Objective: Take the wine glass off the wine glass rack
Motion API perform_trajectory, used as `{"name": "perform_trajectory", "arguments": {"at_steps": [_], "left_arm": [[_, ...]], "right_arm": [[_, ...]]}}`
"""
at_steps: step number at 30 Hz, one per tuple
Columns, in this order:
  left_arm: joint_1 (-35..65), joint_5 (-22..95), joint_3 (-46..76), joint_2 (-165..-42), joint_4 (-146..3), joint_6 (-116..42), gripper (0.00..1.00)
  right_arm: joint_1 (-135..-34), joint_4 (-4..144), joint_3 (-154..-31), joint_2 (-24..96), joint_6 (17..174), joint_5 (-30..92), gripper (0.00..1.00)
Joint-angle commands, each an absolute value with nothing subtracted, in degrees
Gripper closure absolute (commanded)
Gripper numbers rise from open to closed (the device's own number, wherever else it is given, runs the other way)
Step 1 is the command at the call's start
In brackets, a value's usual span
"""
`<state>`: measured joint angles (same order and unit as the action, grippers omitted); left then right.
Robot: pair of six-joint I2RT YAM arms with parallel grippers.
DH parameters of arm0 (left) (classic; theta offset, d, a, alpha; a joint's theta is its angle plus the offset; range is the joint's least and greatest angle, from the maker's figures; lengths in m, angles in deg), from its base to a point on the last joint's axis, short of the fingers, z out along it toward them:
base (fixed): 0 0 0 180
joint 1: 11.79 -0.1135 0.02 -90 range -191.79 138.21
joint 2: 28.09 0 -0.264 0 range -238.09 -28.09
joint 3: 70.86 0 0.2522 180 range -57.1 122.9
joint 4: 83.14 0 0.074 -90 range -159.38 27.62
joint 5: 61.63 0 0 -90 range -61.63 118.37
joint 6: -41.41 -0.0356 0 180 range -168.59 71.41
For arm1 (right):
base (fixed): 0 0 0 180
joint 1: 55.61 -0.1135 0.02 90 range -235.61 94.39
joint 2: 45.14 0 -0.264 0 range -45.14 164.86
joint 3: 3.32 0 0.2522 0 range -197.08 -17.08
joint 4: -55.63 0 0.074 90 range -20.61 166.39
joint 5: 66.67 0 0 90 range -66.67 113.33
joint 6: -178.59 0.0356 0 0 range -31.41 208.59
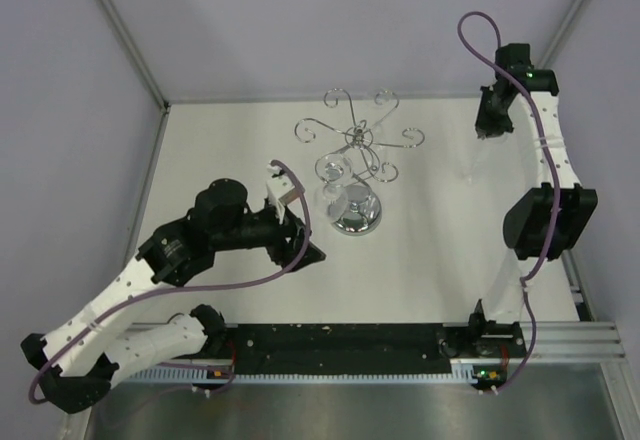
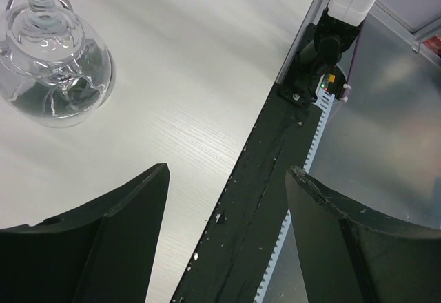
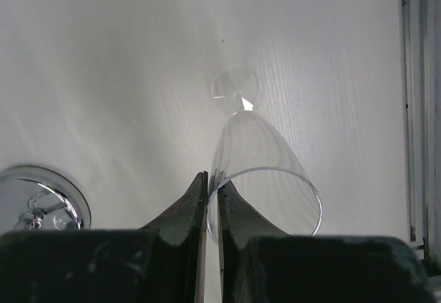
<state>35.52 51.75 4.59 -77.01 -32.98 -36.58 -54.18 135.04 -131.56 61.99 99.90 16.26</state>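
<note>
The wine glass point(image 1: 333, 170) hung bowl-down on the wine glass rack point(image 1: 356, 139), the left gripper point(image 2: 227, 172) was near it with jaws wide apart and empty, while the right gripper point(image 3: 212, 179), well apart, pinched the rim of another stemmed glass point(image 3: 255, 144) on the table point(image 3: 103, 55).

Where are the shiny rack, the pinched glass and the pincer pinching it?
wine glass rack point(image 1: 357, 212): overhead view, its mirrored round base.
wine glass point(image 3: 255, 144): right wrist view, the bowl's clear wall.
right pincer point(image 3: 212, 180): right wrist view, between its two fingertips.
</note>
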Motion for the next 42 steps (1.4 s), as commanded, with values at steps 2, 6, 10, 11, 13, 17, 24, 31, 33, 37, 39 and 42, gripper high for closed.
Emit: {"name": "perform_trajectory", "arguments": {"at_steps": [2, 6, 10, 11, 13, 17, 24, 31, 33, 37, 39, 42], "left_arm": [[35.41, 54.3, 2.93, -77.48, -37.13, -37.25, 0.25], [35.41, 54.56, 2.05, -77.66, -37.13, -37.34, 0.25], [35.41, 54.39, 1.87, -77.83, -37.04, -37.42, 0.25], [35.32, 54.39, 1.79, -77.75, -36.95, -37.42, 0.25], [35.06, 54.56, 1.52, -77.75, -37.12, -37.42, 0.25], [34.88, 55.44, 1.0, -77.83, -37.48, -37.16, 0.25], [34.79, 55.36, 0.82, -77.83, -37.57, -37.16, 0.25], [34.53, 55.44, 0.73, -77.83, -37.57, -37.16, 0.25], [34.53, 55.44, 0.64, -77.83, -37.56, -37.16, 0.25], [34.53, 55.36, 0.55, -77.83, -37.57, -37.16, 0.25], [34.44, 55.44, 0.55, -77.92, -37.48, -37.16, 0.25], [34.27, 55.88, 0.47, -78.01, -37.57, -37.16, 0.25]], "right_arm": [[-53.42, 137.24, -136.79, 64.1, 100.02, 19.64, 1.0], [-53.5, 137.68, -138.02, 65.6, 100.37, 19.81, 1.0], [-53.5, 137.68, -138.63, 66.12, 100.63, 20.08, 0.97], [-53.5, 137.68, -138.81, 66.21, 100.55, 20.08, 0.97], [-53.5, 137.77, -138.72, 66.3, 100.55, 20.25, 0.94], [-53.51, 137.95, -138.72, 66.47, 100.28, 20.34, 0.9], [-53.59, 137.95, -138.55, 66.39, 100.19, 20.34, 0.87], [-53.94, 137.95, -138.55, 66.56, 100.19, 19.55, 0.81], [-54.03, 137.86, -138.63, 66.74, 100.28, 19.46, 0.8], [-54.38, 137.86, -139.07, 66.65, 100.28, 19.2, 0.73], [-54.56, 137.95, -139.86, 66.56, 100.28, 19.2, 0.71], [-55.26, 138.04, -141.09, 66.13, 100.46, 18.59, 0.69]]}}
